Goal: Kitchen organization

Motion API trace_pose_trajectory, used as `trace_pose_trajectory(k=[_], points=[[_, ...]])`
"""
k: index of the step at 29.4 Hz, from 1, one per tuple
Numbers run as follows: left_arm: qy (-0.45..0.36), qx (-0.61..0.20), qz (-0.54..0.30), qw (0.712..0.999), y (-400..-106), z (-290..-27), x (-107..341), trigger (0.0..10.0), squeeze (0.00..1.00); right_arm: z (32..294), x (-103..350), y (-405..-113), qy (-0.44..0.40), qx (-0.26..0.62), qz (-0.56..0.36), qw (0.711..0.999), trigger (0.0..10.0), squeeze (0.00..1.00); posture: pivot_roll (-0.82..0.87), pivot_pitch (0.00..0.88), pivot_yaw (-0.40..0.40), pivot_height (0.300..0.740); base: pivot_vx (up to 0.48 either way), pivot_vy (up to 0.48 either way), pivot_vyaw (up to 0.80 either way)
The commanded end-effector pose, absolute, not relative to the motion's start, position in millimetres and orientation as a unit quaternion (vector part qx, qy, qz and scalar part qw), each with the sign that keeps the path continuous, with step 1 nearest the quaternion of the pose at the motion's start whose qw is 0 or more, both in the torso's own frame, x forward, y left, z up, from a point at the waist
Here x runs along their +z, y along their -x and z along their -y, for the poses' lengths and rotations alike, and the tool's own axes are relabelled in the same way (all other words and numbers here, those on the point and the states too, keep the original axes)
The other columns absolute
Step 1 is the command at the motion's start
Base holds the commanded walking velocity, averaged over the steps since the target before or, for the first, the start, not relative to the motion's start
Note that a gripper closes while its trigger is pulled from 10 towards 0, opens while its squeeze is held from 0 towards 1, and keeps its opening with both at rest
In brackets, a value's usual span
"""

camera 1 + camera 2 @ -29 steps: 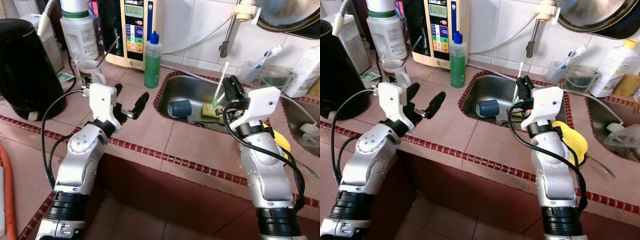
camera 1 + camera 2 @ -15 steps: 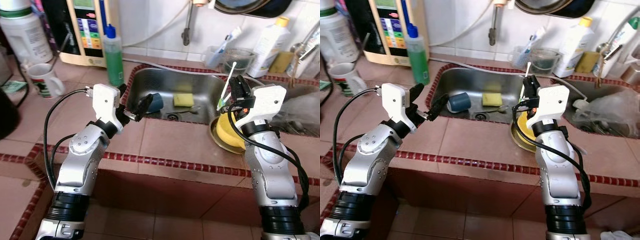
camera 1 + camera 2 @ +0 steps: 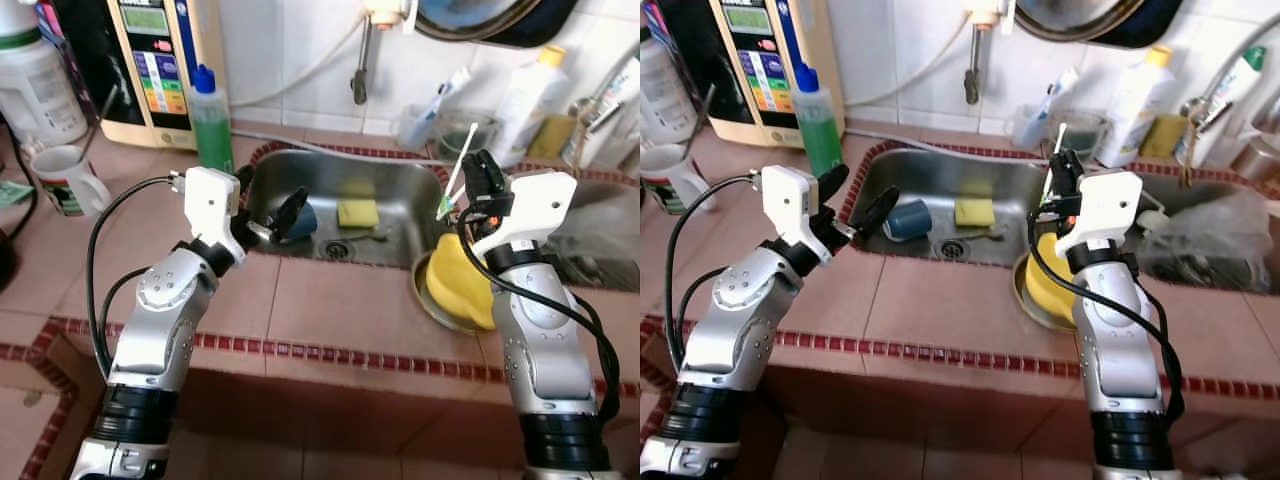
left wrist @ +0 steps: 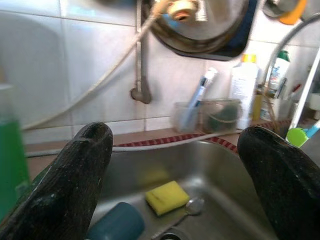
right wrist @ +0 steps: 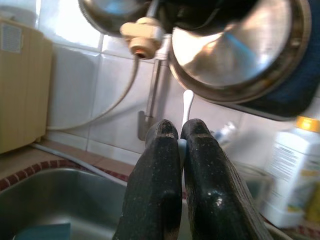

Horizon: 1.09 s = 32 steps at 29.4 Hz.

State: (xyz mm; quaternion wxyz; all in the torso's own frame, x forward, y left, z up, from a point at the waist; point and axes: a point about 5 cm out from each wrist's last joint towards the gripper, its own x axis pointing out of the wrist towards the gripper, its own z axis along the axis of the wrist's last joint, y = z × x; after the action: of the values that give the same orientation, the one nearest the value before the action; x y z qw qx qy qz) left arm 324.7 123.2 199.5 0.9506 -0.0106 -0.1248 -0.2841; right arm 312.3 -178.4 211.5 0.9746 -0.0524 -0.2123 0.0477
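The right gripper point(image 3: 478, 180) is clenching a toothbrush point(image 3: 455, 172), its long axis nearly upright; the holder cup point(image 3: 413, 126) is lying at eleven o'clock. The left gripper point(image 3: 268, 208) is hanging released.

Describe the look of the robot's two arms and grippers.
Both arms are silver, rounded segments with black ribbed collars near the base. Each wrist carries a white boxy housing, and looping black cables run alongside. The left gripper and right gripper each have two long, matte black fingers.
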Motion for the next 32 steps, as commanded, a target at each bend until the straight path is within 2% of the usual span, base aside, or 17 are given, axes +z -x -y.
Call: trace_pose_trajectory(k=[1,8,11,22,27,32], points=[[0.004,-0.286,0.131,0.949,-324.1,-126.8,202.9,10.0,0.0,175.2,216.2,-311.5,0.053,0.054,0.224,0.972,10.0,0.0,0.04,0.045,-0.041,0.74,0.364,0.0,0.0],[0.009,-0.293,0.134,0.947,-321.9,-124.2,203.1,10.0,0.0,176.4,216.1,-310.7,0.055,0.054,0.224,0.972,10.0,0.0,0.04,0.048,-0.042,0.74,0.351,0.0,0.0],[0.031,-0.299,0.126,0.945,-320.3,-122.2,202.3,10.0,0.0,176.5,215.4,-310.5,0.056,0.054,0.223,0.972,10.0,0.0,0.04,0.049,-0.042,0.74,0.0,0.0,0.0],[0.021,-0.314,0.132,0.94,-315.6,-119.5,202.5,10.0,0.0,177.5,211.3,-310.0,0.055,0.049,0.215,0.974,10.0,0.0,0.04,0.055,-0.041,0.74,0.0,0.0,0.0],[0.004,-0.345,0.125,0.93,-307.6,-110.0,198.8,10.0,0.0,184.7,204.8,-311.9,0.031,0.035,0.199,0.979,10.0,0.0,0.04,0.057,-0.038,0.74,0.0,0.0,0.0],[0.001,-0.4,0.108,0.91,-290.2,-89.7,190.2,10.0,0.0,195.9,195.8,-316.0,0.003,0.026,0.176,0.984,10.0,0.0,0.03,0.063,-0.033,0.74,0.0,0.0,0.0]])
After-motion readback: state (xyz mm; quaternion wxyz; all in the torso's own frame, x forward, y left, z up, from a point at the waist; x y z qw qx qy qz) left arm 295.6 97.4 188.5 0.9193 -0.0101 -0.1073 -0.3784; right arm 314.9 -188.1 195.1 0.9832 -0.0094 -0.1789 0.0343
